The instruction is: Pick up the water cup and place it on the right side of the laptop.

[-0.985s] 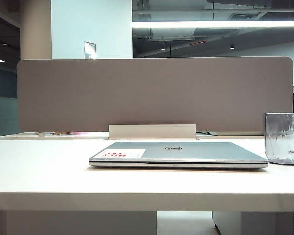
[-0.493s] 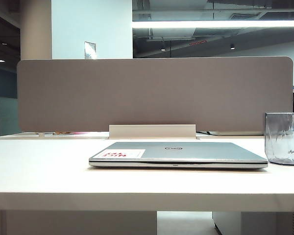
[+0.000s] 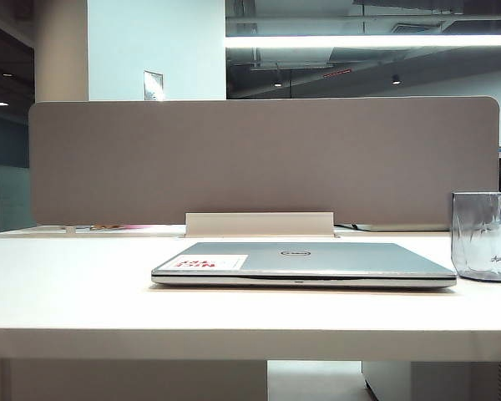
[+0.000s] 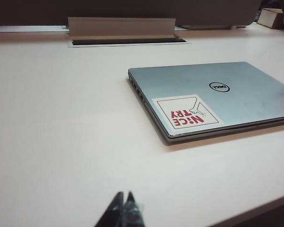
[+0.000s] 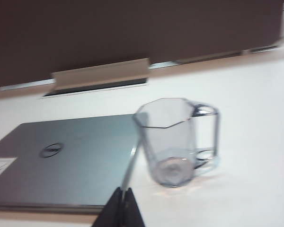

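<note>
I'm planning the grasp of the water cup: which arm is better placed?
The right. Its shut pincer faces the water cup, standing right of the laptop. The left pincer, also shut, faces the laptop's left side; no cup shows there.

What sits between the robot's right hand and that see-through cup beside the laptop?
Nothing visible. In the right wrist view only bare white table lies between the shut right hand and the smoky faceted plastic cup, which stands just right of the closed silver laptop.

cup (image 5: 173, 142): showing clear, glossy, smoky plastic
laptop (image 3: 305, 261): showing matt silver metal
table (image 3: 67, 284): looking smooth, pale
</note>
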